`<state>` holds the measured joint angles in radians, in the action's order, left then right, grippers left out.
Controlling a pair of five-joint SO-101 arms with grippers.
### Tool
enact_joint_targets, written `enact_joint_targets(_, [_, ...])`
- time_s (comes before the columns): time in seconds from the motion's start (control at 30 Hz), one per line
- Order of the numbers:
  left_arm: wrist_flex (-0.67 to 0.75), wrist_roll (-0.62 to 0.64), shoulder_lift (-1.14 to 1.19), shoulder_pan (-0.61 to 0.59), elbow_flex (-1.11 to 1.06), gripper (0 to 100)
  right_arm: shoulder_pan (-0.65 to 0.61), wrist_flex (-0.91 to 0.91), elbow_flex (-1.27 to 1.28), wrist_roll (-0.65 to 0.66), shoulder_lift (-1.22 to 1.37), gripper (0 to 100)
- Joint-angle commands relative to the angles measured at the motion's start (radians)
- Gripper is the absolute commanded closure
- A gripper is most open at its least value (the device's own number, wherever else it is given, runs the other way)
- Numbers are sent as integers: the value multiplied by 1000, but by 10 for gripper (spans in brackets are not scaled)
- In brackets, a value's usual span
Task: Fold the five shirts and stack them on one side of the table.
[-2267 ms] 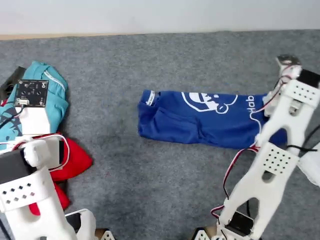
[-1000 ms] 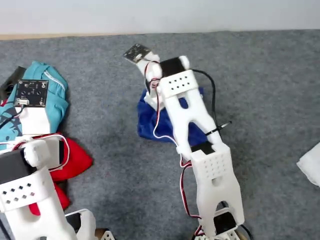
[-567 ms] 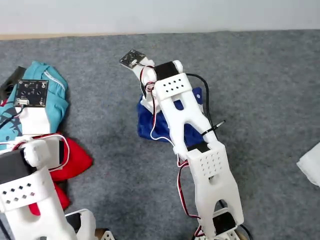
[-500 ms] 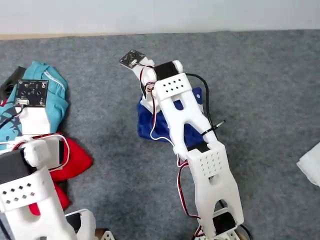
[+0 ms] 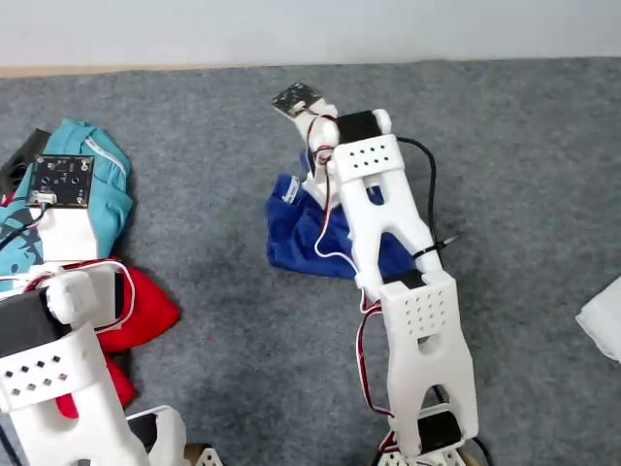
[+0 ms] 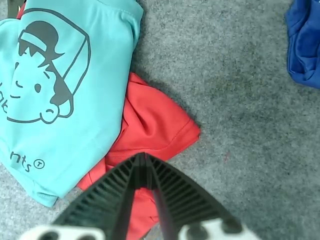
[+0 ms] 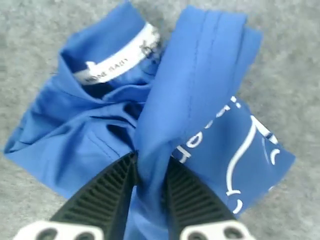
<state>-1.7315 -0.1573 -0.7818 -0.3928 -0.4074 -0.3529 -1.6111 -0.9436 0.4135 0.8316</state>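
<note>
Right gripper (image 7: 150,159) pinches a fold of the blue shirt (image 5: 291,233), well apart from the teal shirt (image 5: 102,155). Left gripper (image 6: 145,159), pressed together, hangs beside the teal shirt. If the pinch slips, the fold could spill.

The tabletop (image 5: 194,291) has a grey, rough, matt covering with a short felted nap, like carpet. The blue shirt (image 7: 100,130) is soft matt knit cloth, creased, with a flat white print and a woven white neck label (image 7: 117,55). Left of the blue shirt, the teal shirt (image 6: 75,100) and the red shirt (image 6: 155,125) are similar matt knit. The jaws of the right gripper (image 7: 150,160) and the left gripper (image 6: 144,157) are black, ribbed, matt plastic. The right arm (image 5: 422,320) has smooth white plastic shells, partly perforated.
</note>
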Motion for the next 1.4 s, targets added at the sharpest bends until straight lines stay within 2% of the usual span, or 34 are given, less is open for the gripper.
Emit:
enact_joint_targets(0.0, [-21,-6,-21,6,8,997,-25,15,-72,-2,-8,989])
enact_joint_targets(0.1, [-23,-6,-21,5,8,997,-42,18,-81,-2,27,969])
enact_joint_targets(0.37, [-23,-5,-21,5,8,997,-67,5,-226,-8,65,764])
enact_joint_targets(0.7, [-23,-2,-21,5,8,997,-213,-124,-451,-3,67,750])
enact_joint_targets(0.87, [-23,-2,-21,5,8,997,-110,-150,-508,-2,70,757])
enact_joint_targets(0.97, [-23,-2,-21,5,8,997,-18,-162,-508,6,74,832])
enact_joint_targets(1.17, [-23,-2,-21,5,8,997,114,-186,-410,118,65,992])
enact_joint_targets(1.37, [-23,-5,-21,5,8,997,208,-188,-230,114,-2,989])
